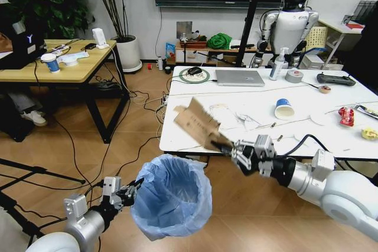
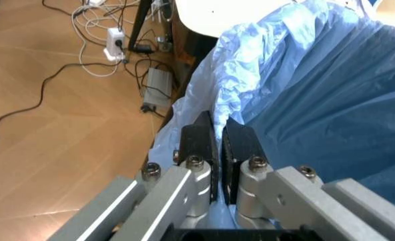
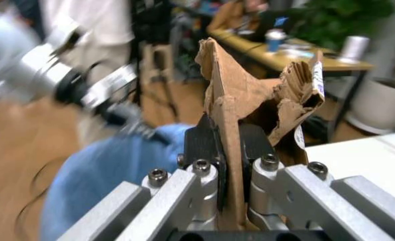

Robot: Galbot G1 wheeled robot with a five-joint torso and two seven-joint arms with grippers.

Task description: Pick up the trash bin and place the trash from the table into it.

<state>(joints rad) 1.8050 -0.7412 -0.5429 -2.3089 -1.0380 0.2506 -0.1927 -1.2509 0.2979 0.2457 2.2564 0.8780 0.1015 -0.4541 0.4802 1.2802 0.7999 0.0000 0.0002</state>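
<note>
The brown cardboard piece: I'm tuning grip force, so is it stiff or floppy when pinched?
The torn brown cardboard piece, pinched in the right gripper, juts out unsupported without drooping, so probably fairly stiff. Its crumpled, ragged edges suggest it would crease under hard squeezing. Likely light.

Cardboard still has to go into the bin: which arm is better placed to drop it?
Right. The right tool already pinches the cardboard piece close to the trash bin, over the table edge. The left tool is shut on the bin's rim, holding it up.
</note>
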